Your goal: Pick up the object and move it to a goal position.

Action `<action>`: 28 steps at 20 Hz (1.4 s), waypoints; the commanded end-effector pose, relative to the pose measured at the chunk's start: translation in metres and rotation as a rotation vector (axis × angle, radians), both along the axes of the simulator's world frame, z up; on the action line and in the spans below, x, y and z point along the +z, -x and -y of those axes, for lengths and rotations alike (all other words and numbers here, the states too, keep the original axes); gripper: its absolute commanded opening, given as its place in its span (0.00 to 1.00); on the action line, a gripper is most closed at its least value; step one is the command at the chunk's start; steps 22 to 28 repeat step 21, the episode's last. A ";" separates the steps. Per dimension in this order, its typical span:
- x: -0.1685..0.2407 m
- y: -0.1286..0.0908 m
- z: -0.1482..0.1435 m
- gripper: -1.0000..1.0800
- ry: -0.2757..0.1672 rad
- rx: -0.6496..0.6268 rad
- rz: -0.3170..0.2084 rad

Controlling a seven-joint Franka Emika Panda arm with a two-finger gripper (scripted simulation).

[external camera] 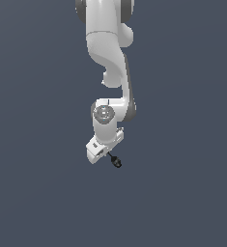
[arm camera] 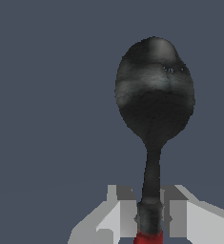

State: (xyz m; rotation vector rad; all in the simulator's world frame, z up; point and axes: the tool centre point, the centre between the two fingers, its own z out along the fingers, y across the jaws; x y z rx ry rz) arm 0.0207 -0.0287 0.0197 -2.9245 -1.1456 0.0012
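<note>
You see the white arm point(external camera: 107, 53) hanging down the middle of the exterior view, over a plain grey-blue surface point(external camera: 33, 193). The pincer point(external camera: 106, 152) at its lower end is clenched on the object point(external camera: 115, 159), a slim tool that sticks out of the pincer toward the exterior view's right and slightly downward, ending in a black rounded knob. In the wrist view, the pincer point(arm camera: 149, 217) has one finger point(arm camera: 124, 214) on each side of the object point(arm camera: 154, 97), pressing against its thin dark shaft just above the red handle end. The knob, spoon-shaped here, points away from the pincer.
</note>
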 end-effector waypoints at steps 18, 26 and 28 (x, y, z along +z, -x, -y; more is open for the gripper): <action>0.035 0.044 0.094 0.00 0.001 -0.002 0.001; 0.034 0.042 0.091 0.00 0.001 -0.002 0.001; 0.034 0.042 0.091 0.00 0.001 -0.002 0.001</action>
